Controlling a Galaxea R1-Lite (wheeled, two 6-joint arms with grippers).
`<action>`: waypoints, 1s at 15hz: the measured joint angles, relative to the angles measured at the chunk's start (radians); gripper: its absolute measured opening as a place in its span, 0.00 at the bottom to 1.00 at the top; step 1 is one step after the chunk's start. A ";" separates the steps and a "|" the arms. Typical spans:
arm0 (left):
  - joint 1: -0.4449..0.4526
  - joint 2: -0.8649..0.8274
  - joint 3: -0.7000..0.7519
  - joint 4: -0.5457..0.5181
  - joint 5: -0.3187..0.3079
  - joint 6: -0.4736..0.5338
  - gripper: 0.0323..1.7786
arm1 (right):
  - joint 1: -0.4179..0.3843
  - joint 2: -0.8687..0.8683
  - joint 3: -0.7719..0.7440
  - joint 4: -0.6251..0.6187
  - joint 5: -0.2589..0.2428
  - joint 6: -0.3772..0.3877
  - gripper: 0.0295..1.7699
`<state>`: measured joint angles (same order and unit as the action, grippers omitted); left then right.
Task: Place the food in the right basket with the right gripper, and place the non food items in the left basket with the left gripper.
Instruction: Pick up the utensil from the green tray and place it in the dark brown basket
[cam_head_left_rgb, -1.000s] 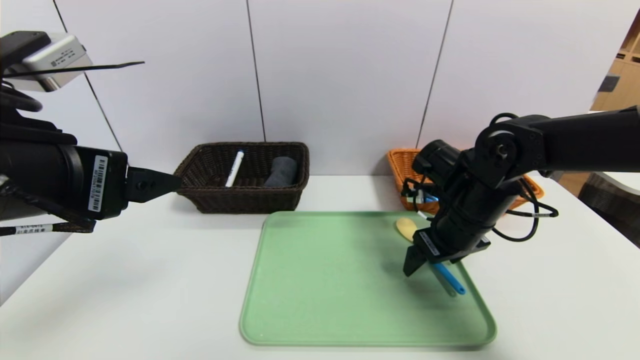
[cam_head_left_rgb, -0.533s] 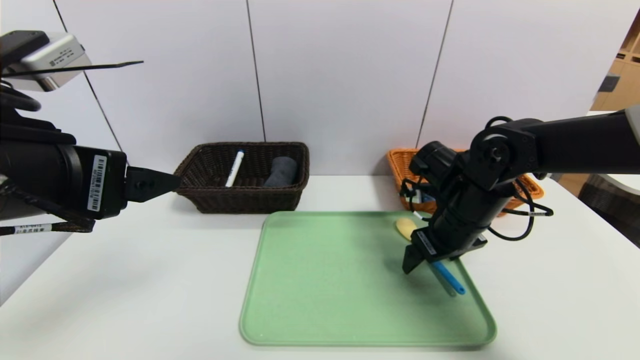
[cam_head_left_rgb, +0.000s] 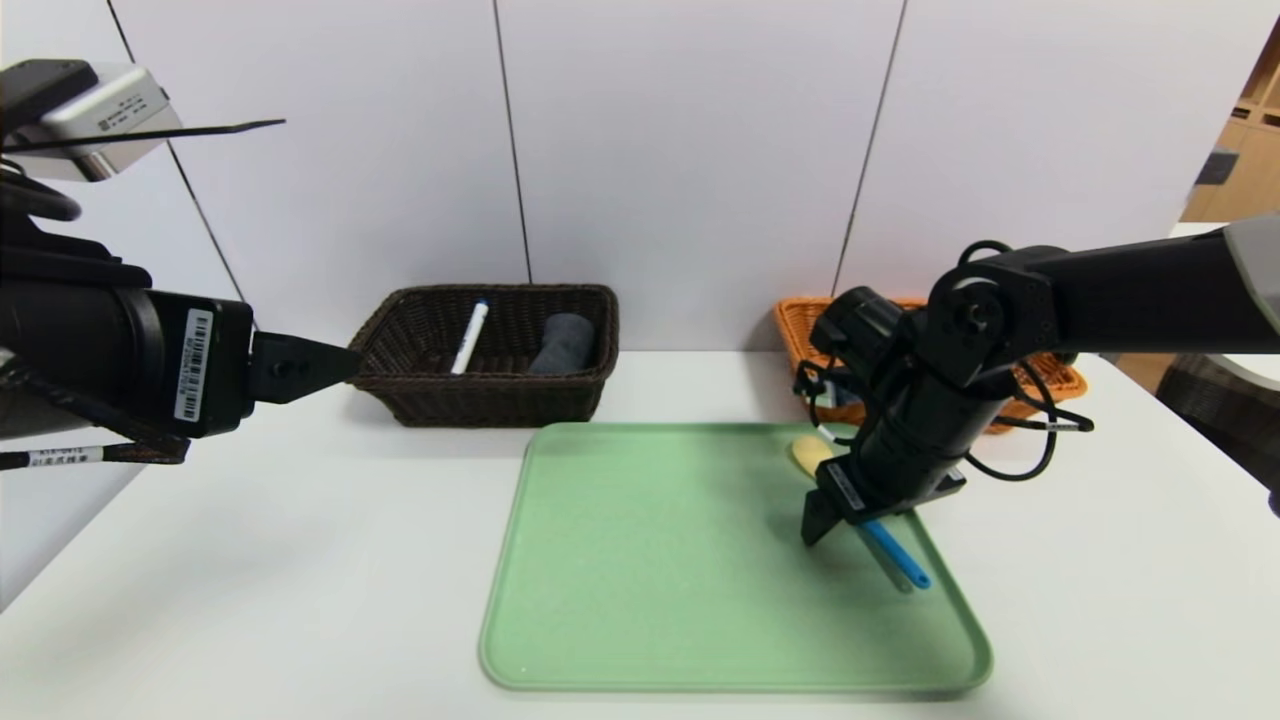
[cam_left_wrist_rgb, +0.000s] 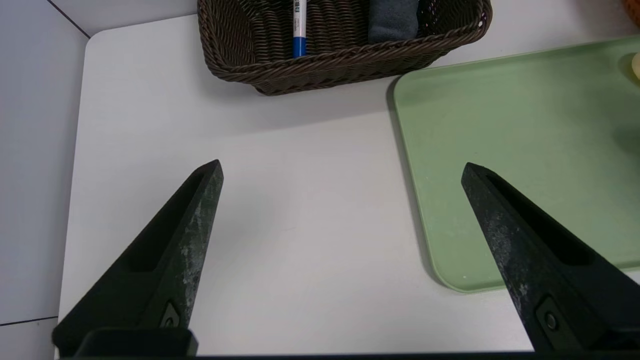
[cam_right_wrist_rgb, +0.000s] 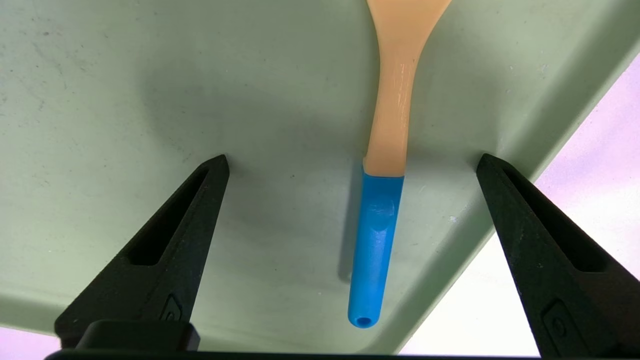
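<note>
The pale wooden spoon (cam_head_left_rgb: 812, 455) with a blue handle (cam_head_left_rgb: 900, 562) lies near the right edge of the green tray (cam_head_left_rgb: 650, 560). My right gripper (cam_head_left_rgb: 850, 530) hangs open just over it. In the right wrist view the spoon's handle (cam_right_wrist_rgb: 375, 240) lies between the spread fingers of the right gripper (cam_right_wrist_rgb: 351, 159), untouched. The left basket (cam_head_left_rgb: 490, 410) is dark brown and holds the white marker (cam_head_left_rgb: 469, 338) and the rolled grey towel (cam_head_left_rgb: 562, 343). My left gripper (cam_head_left_rgb: 340, 368) is open and empty at the far left, above the table. The right basket (cam_head_left_rgb: 800, 330) is mostly hidden behind the right arm. The food is out of view.
In the left wrist view the left gripper (cam_left_wrist_rgb: 342, 165) hovers over bare white table between the dark basket (cam_left_wrist_rgb: 325, 65) and the tray's corner (cam_left_wrist_rgb: 525, 150). The tray's raised rim runs close beside the spoon. A white wall stands right behind both baskets.
The right arm has shifted a little to the left over the spoon, jaws still spread. The left arm has not moved.
</note>
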<state>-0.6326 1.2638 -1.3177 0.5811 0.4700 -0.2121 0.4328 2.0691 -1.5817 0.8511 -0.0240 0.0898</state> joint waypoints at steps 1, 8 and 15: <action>0.001 0.000 0.000 0.000 -0.001 0.000 0.95 | 0.001 0.001 0.000 0.000 0.000 0.000 0.96; 0.003 0.002 0.000 0.000 0.000 0.000 0.95 | -0.004 0.001 0.003 0.000 0.001 0.000 0.74; 0.023 -0.009 -0.010 -0.001 0.001 0.005 0.95 | 0.002 -0.004 0.008 0.004 0.006 0.002 0.05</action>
<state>-0.6094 1.2551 -1.3277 0.5800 0.4713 -0.2072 0.4347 2.0651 -1.5736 0.8547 -0.0177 0.0919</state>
